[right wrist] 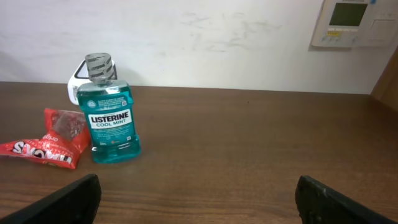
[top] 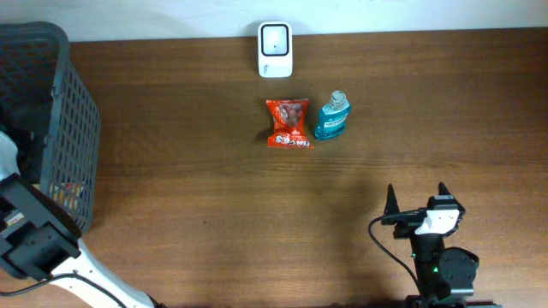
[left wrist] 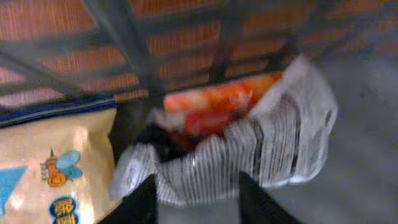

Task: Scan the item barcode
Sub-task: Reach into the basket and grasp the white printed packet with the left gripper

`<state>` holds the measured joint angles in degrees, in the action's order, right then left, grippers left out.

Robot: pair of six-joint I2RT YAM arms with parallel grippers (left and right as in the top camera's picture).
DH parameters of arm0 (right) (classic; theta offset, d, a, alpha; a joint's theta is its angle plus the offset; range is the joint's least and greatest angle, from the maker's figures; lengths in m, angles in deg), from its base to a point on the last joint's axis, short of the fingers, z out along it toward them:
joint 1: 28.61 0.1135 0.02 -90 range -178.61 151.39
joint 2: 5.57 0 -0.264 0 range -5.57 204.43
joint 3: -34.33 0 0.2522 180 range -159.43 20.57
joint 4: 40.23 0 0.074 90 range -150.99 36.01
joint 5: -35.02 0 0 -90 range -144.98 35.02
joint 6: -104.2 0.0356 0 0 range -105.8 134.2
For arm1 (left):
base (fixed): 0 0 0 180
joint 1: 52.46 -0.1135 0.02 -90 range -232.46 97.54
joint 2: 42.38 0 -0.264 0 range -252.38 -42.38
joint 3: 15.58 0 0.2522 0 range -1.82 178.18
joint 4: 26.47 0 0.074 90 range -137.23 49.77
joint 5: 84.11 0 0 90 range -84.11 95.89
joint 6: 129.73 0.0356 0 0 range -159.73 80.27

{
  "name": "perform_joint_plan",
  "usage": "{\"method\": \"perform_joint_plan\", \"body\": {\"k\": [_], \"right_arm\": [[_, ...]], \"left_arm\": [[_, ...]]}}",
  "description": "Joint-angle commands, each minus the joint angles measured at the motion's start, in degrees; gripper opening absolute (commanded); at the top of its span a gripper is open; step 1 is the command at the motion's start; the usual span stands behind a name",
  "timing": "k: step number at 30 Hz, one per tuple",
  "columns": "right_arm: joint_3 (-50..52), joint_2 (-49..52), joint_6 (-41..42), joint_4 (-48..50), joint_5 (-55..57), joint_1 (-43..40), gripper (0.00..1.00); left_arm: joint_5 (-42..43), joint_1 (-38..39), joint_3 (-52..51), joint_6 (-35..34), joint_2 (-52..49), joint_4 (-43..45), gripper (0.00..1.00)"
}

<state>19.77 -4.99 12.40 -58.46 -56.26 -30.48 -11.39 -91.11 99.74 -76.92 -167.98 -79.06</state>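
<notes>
My left gripper [left wrist: 198, 186] is down inside the grey mesh basket [top: 73, 103]. Its dark fingers stand partly closed at either side of the lower edge of a white striped packet [left wrist: 273, 143] with an orange-red print. The blurred view does not show whether they press on it. A beige snack bag [left wrist: 50, 168] lies to its left. No barcode shows. The white scanner [top: 275, 49] stands at the table's back edge. My right gripper [top: 417, 197] hovers wide open over bare wood [right wrist: 198, 193] at the front right, holding nothing.
A red snack packet [top: 288, 123] and a blue Listerine bottle [top: 332, 117] sit side by side in front of the scanner. The right wrist view shows them at far left, bottle [right wrist: 109, 121] upright, packet [right wrist: 46, 146] lying flat. The basket's bars [left wrist: 124, 37] cross close above my left fingers.
</notes>
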Motion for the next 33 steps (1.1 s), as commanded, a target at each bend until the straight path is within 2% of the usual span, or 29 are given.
{"method": "perform_joint_plan", "body": {"k": [1, 2, 3, 7, 8, 11, 12, 15, 17, 21, 22, 28, 30, 31, 33], "right_arm": [[0.46, -0.37, -0.31, -0.09, 0.5, 0.35, 0.99], [0.46, -0.37, -0.31, -0.07, 0.5, 0.35, 0.99], [0.46, -0.37, -0.28, -0.09, 0.5, 0.35, 0.99], [0.46, -0.37, -0.31, -0.09, 0.5, 0.35, 0.99], [0.46, -0.37, -0.28, -0.09, 0.5, 0.35, 0.99], [0.46, -0.37, -0.31, -0.09, 0.5, 0.35, 0.98], [0.46, -0.37, -0.31, -0.09, 0.5, 0.35, 0.99], [0.46, -0.37, -0.31, -0.09, 0.5, 0.35, 0.99], [0.46, -0.37, -0.31, -0.07, 0.5, 0.35, 0.99], [0.46, -0.37, -0.31, -0.07, 0.5, 0.35, 0.99], [0.46, -0.37, -0.28, -0.09, 0.5, 0.35, 0.99], [0.46, -0.37, -0.28, -0.09, 0.5, 0.35, 0.98], [0.46, -0.37, -0.31, -0.07, 0.5, 0.35, 0.99], [0.46, -0.37, -0.31, -0.09, 0.5, 0.35, 0.98], [0.46, -0.37, -0.31, -0.09, 0.5, 0.35, 0.99]], "left_arm": [[-0.5, -0.63, -0.35, 6.25, -1.01, -0.44, 0.22], [-0.52, -0.63, -0.35, 9.05, -0.85, -0.46, 0.09], [-0.5, -0.63, -0.35, 10.71, -0.57, -0.48, 0.0], [-0.5, -0.63, 0.24, 11.23, 1.44, -0.61, 0.0], [-0.48, -0.63, 0.81, 11.67, 2.1, -0.5, 0.04], [2.69, -0.39, 2.8, 22.88, 3.87, 0.68, 0.47], [4.04, -0.39, 2.93, 26.32, 3.98, 1.29, 0.58], [5.53, -0.39, 2.93, 38.93, 3.91, 3.06, 0.66], [5.73, -0.39, 2.91, 44.41, 3.89, 5.35, 0.77], [12.04, -0.52, 2.45, 54.99, 3.21, 5.84, 0.82], [13.27, -0.5, 2.43, 56.48, 2.75, 6.14, 0.87], [14.95, -0.81, 2.4, 58.12, -2.12, 4.42, 0.9], [14.34, -0.9, 2.4, 58.16, -2.97, 3.19, 0.86], [14.36, -0.9, 2.4, 58.14, -2.97, 0.94, 0.77], [14.36, -0.96, 2.4, 58.6, -2.97, -1.55, 0.72]]}}
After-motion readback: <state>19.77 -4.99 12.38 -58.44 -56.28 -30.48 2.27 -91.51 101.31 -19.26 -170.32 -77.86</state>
